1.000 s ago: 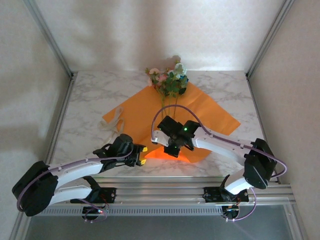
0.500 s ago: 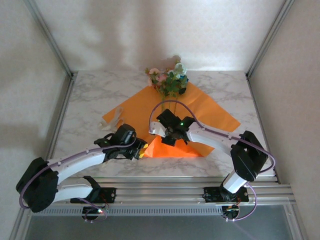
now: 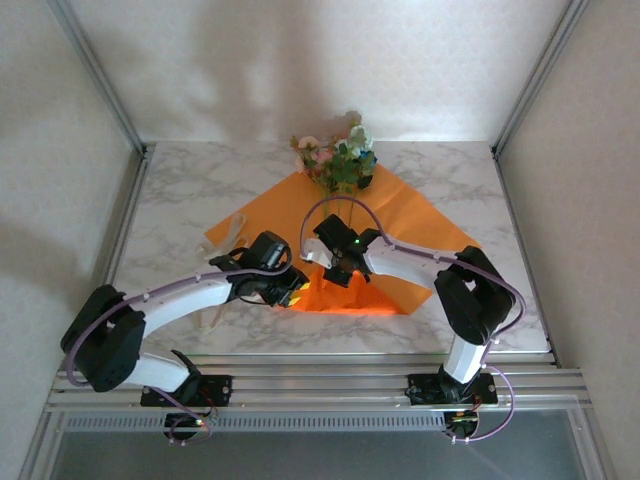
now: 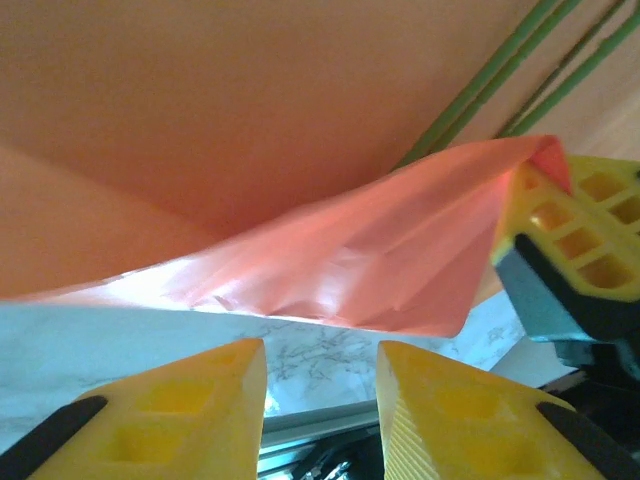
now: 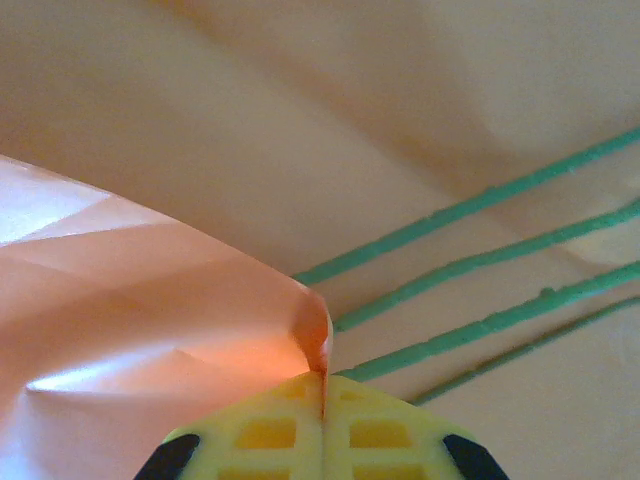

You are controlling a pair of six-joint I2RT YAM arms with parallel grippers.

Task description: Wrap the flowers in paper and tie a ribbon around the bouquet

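Observation:
The orange paper lies spread on the marble table. The flowers rest at its far corner, with green stems running down the sheet. My right gripper is shut on the paper's near corner and holds it folded up over the sheet. The raised flap arches just ahead of my left gripper, which is open, with bare marble showing between its fingers. It sits low at the fold's left edge. The pale ribbon lies left of the paper.
Aluminium rails run along the table's near edge behind both arms. Frame posts stand at the back corners. The right gripper's yellow finger is close on the right in the left wrist view.
The right gripper has carried the paper's near corner away from the table edge toward the flowers, folding it over. The left arm has reached forward and right to the fold.

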